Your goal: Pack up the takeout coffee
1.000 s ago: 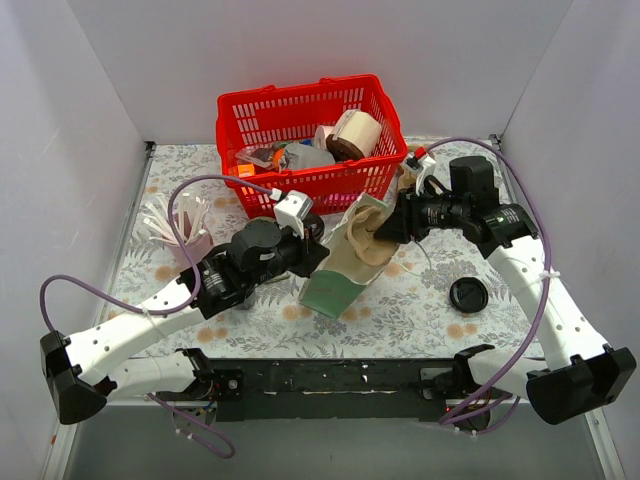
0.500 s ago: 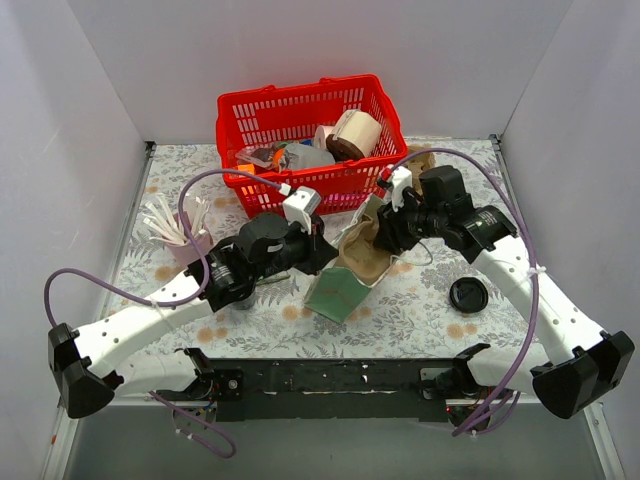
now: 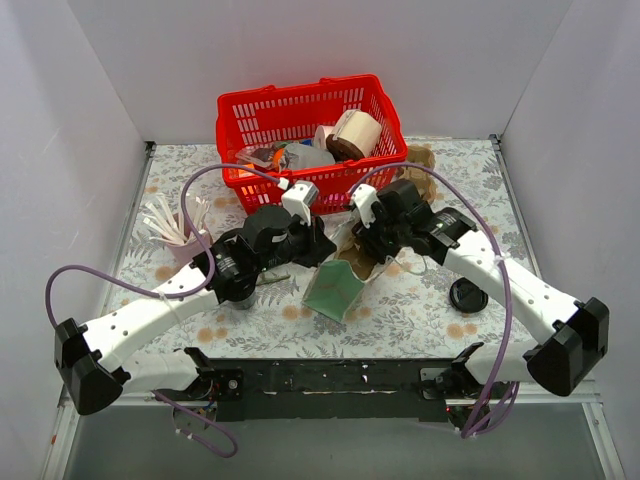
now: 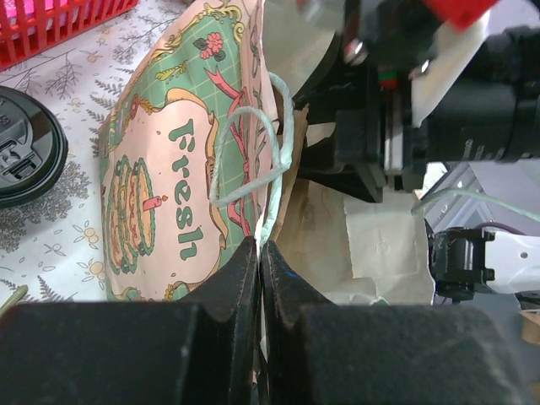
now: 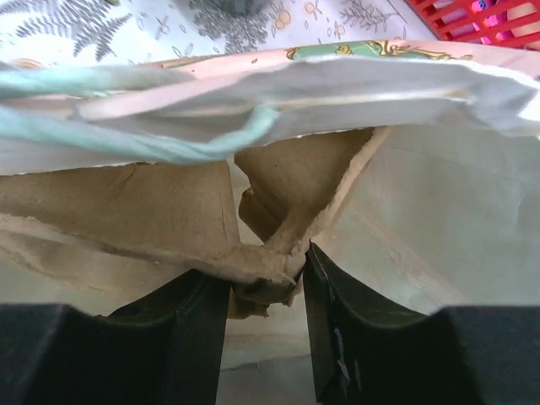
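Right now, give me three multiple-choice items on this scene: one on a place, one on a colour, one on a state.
1. Where does the black lid lie?
A) in the basket
B) inside the paper bag
C) on the table, right of the bag

2. What colour is the basket?
A) red
B) blue
C) green

3. How is the left tool?
A) wide open
B) shut on the paper bag's edge
C) out of view

Answers:
1 C, the lid lies on the table beside the bag.
2 A, the basket's walls are red.
3 B, the left wrist view shows the tool pinching the bag's rim.
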You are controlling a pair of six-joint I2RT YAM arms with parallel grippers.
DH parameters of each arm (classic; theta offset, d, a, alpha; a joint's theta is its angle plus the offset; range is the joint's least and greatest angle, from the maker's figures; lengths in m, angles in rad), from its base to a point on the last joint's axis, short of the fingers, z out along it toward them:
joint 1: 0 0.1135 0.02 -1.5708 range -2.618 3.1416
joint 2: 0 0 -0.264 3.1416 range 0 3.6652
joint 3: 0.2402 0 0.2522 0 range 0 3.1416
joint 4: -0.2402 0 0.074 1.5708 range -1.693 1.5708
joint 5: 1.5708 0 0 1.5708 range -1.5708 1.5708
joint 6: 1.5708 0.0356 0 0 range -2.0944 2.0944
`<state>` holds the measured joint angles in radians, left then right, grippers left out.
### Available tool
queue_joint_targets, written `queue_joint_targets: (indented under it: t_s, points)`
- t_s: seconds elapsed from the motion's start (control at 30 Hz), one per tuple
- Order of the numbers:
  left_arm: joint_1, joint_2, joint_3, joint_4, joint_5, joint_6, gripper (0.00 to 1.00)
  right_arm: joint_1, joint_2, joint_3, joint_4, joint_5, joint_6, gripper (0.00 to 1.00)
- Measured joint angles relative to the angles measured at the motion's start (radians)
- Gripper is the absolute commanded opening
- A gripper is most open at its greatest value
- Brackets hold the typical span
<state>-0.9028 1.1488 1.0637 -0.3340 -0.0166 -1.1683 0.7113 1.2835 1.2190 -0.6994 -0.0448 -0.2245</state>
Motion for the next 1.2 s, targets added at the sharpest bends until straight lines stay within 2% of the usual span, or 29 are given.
queue_joint_targets:
  t_s: [0.17,0.4,0.6,0.8,0.87,0.9,0.93,1.03,1.2]
  points:
    - [0.036,0.02,0.0,0.005,0.005,-0.018,0.0,0.045,0.048,-0.017,-0.005,0.105,-0.006,0.45]
    - [0.061,0.02,0.011,-0.002,0.007,-0.007,0.0,0.057,0.037,-0.035,-0.044,0.144,0.005,0.44]
    - [0.063,0.013,0.01,-0.002,0.056,0.039,0.0,0.057,0.034,0.014,-0.116,0.159,0.041,0.5]
    - [0.063,-0.009,0.008,0.004,0.082,0.064,0.0,0.059,0.034,0.028,-0.158,0.196,0.054,0.64]
    - [0.063,-0.009,0.008,0.005,0.086,0.068,0.0,0.062,0.034,0.036,-0.171,0.2,0.056,0.72]
    - [0.063,-0.009,0.008,0.005,0.088,0.069,0.0,0.063,0.034,0.041,-0.171,0.2,0.057,0.84]
    - [0.063,-0.009,0.008,0.005,0.09,0.069,0.0,0.064,0.034,0.045,-0.17,0.198,0.058,0.87]
    - [0.063,-0.008,0.008,0.005,0.098,0.069,0.0,0.064,0.026,0.055,-0.161,0.185,0.063,0.91]
    - [0.063,-0.006,0.008,0.005,0.113,0.068,0.0,0.064,-0.028,0.055,-0.114,0.15,0.069,0.92]
